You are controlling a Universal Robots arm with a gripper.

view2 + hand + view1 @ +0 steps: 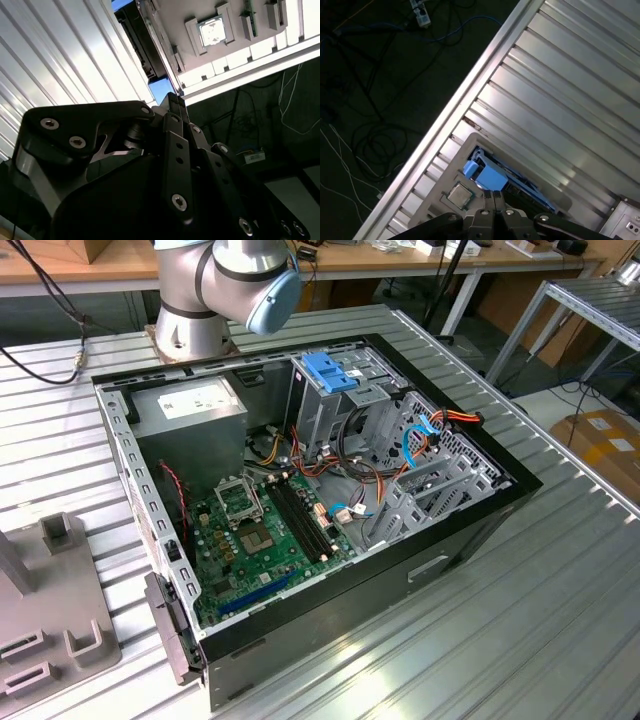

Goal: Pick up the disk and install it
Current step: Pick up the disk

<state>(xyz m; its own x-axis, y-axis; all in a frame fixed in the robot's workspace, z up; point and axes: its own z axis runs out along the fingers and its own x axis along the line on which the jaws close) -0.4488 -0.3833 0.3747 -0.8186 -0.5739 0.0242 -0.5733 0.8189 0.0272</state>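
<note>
The disk (487, 176), grey metal in a bright blue bracket, stands on edge in a grey fixture plate (466, 150) on the ribbed aluminium table. My gripper (494, 196) hangs over the bracket's near end, its two fingers pressed together with nothing seen between them. In the second wrist view the shut gripper (173, 100) points at the disk's blue corner (161, 90), with the disk's dark side running away from it. In the exterior view the open computer case (470, 530) lies on the table, with its blue-topped drive cage (330, 370) at the back.
A processor chip (459, 194) sits in a pocket of the fixture beside the disk. The table edge (470, 90) runs close by, with dark floor and cables beyond it. The arm's base (195, 310) stands behind the case. Part of the grey fixture (50, 620) shows at the exterior view's left.
</note>
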